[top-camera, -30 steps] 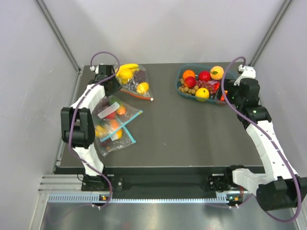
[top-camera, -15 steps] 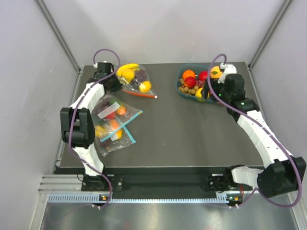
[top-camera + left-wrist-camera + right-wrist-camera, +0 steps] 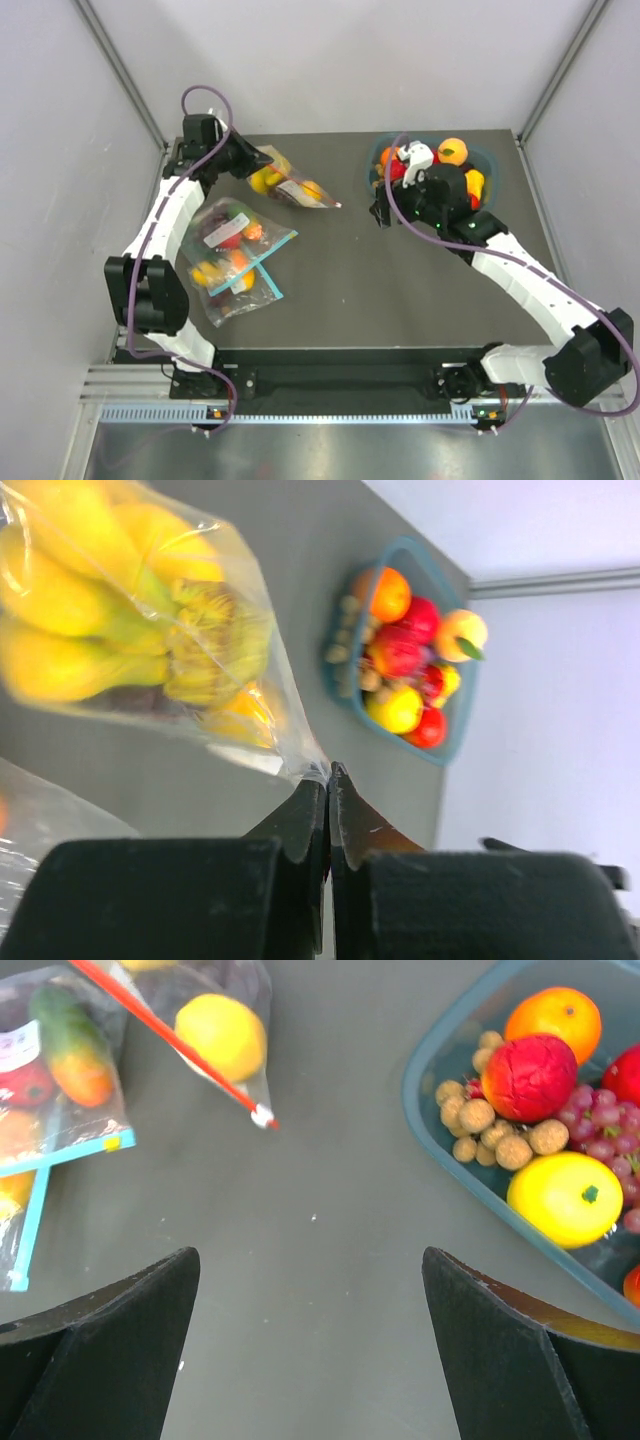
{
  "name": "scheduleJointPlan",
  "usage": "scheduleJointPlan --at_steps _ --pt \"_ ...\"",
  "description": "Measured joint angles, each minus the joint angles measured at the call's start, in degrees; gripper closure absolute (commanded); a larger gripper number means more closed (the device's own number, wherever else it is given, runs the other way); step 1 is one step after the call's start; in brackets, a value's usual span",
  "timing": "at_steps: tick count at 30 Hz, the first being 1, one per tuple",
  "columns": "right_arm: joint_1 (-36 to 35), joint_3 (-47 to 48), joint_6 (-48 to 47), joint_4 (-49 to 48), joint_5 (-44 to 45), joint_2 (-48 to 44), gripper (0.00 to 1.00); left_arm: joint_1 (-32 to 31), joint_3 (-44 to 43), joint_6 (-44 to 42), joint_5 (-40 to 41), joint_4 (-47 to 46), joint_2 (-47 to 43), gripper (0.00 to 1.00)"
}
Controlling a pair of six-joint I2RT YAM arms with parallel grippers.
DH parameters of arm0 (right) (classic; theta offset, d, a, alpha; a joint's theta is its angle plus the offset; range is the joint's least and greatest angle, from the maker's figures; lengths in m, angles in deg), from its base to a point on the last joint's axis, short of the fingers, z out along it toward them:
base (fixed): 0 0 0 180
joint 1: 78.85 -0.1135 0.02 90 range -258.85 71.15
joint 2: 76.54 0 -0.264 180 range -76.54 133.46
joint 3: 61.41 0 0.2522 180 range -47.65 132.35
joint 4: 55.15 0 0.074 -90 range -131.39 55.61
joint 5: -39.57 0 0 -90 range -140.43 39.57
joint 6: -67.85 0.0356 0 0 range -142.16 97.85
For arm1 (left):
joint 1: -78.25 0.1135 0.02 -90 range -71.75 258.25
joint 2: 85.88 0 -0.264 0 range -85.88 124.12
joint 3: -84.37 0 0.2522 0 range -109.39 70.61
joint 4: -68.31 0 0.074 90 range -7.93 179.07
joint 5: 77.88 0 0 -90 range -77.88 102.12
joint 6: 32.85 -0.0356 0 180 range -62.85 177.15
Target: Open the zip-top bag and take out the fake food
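Observation:
The zip-top bag (image 3: 292, 185) with a red-orange zip strip (image 3: 160, 1025) lies at the back left of the table. My left gripper (image 3: 256, 160) is shut on its far corner and holds that end raised. In the left wrist view the fingertips (image 3: 328, 772) pinch the plastic, and the bag (image 3: 230, 600) hangs ahead with the yellow bananas (image 3: 80, 610) inside. The lemon (image 3: 220, 1035) sits by the strip's white end. My right gripper (image 3: 380, 210) is open and empty above bare table (image 3: 310, 1260), between the bag and the tray.
A teal tray (image 3: 377, 178) of loose fruit stands at the back right, behind my right wrist; its rim also shows in the right wrist view (image 3: 425, 1090). Clear bags with teal-blue strips (image 3: 235, 255) lie at the left, near the left arm.
My left gripper has lifted and tugged the bag's corner back, tilting the bag. My right arm has swung left from over the tray to the table's middle, near the bag's zip end.

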Motion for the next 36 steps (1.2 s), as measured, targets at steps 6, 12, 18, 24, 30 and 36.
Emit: scheduleJointPlan --at_steps 6,12,18,24,30,36 --pt "-2.6 -2.7 -3.2 -1.0 -2.5 -6.2 0.09 0.0 -2.4 6.8 -5.4 0.6 -1.5 1.0" --pt "-6.6 -11.5 -4.9 -6.7 -5.5 -16.1 0.1 -0.1 -2.5 15.9 -8.3 -1.8 -3.8 1.0" --pt "-7.4 -28.5 -3.3 -20.8 -6.3 -20.9 0.1 -0.4 -1.3 22.8 -10.4 -5.7 -8.7 1.0" --pt "-7.5 -35.8 -0.8 -33.8 -7.0 -20.8 0.11 -1.2 -0.3 28.4 -13.3 -9.3 -12.7 1.0" --pt "-7.5 -37.1 1.3 -47.3 -7.9 -20.3 0.12 -2.4 0.5 32.9 -14.9 -12.0 -14.8 1.0" --pt "-7.5 -37.3 3.7 -55.4 -8.9 -18.9 0.14 -4.6 2.4 36.8 -15.9 -13.3 -17.3 1.0"
